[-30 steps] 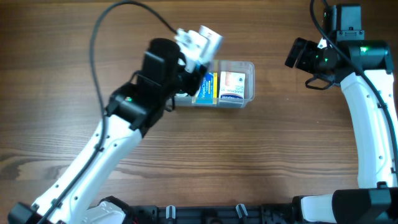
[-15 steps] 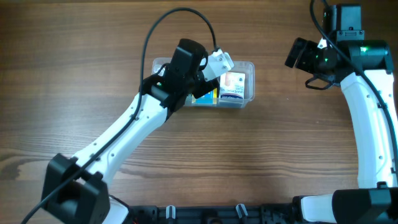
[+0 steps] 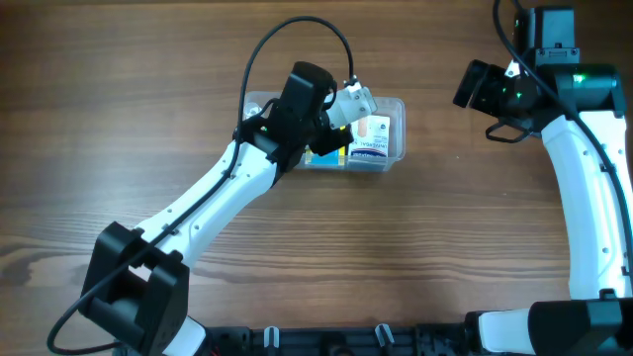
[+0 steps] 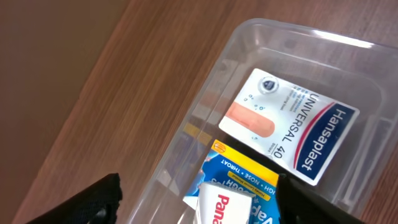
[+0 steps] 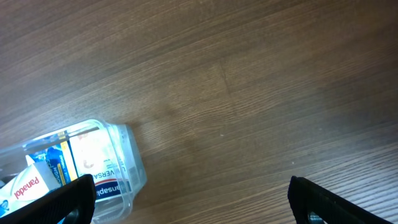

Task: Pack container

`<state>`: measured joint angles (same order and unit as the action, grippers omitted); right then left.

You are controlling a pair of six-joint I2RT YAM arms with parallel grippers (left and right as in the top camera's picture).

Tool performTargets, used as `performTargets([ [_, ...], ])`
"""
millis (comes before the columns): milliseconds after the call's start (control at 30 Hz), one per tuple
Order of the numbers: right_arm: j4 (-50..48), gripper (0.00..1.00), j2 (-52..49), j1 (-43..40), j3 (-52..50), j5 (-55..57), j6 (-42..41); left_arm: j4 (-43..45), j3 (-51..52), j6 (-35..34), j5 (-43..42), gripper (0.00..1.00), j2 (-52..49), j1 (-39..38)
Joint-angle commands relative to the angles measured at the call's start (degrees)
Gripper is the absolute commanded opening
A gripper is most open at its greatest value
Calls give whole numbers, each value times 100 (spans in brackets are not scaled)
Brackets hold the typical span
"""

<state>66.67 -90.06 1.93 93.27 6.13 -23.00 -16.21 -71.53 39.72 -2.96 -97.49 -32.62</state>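
Note:
The clear plastic container (image 3: 399, 129) sits on the wooden table at top centre. In the left wrist view its wall (image 4: 273, 37) frames a flat Hansaplast box (image 4: 289, 127), a blue and yellow box (image 4: 245, 177) and a white Panadol box (image 4: 224, 208) leaning on the blue one. My left gripper (image 4: 202, 208) hangs over the container's left half. It is open; the Panadol box stands between the wide fingers (image 4: 93, 202), clear of the left one. My right gripper (image 5: 193, 205) is open and empty over bare table, right of the container (image 5: 127, 162).
The left arm (image 3: 218, 198) slants across the table from bottom left, and its cable loops above the container. The right arm (image 3: 593, 198) runs along the right edge. Bare wood surrounds the container.
The left gripper swung right and settled over the container, and its jaws widened, letting go of the white Panadol box inside. The right arm has not moved.

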Motion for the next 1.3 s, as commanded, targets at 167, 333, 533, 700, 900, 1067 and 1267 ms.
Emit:
performTargets([
  [167,-20,100,-22,-4,42,96,50,514,-57,-3515,1447,91,1084,413],
  [333,-20,100,-22,-4,42,96,52,-219,-57,-5847,1803,99,1633,1585],
  [533,-22,100,-22,-4,42,98,50,-774,-55,-6188,1781,100,1648,2634],
  [700,-20,100,-22,-4,42,96,50,-811,-55,-6183,1784,100,1648,2916],
  [900,-22,100,-22,-4,42,96,48,-811,-55,-6186,1784,100,1648,2916],
  [1067,-20,100,-22,-4,42,96,50,-811,-55,-6183,1784,100,1648,2916],
  [1267,-20,100,-22,-4,42,96,50,-811,-55,-6186,1784,100,1648,2916],
])
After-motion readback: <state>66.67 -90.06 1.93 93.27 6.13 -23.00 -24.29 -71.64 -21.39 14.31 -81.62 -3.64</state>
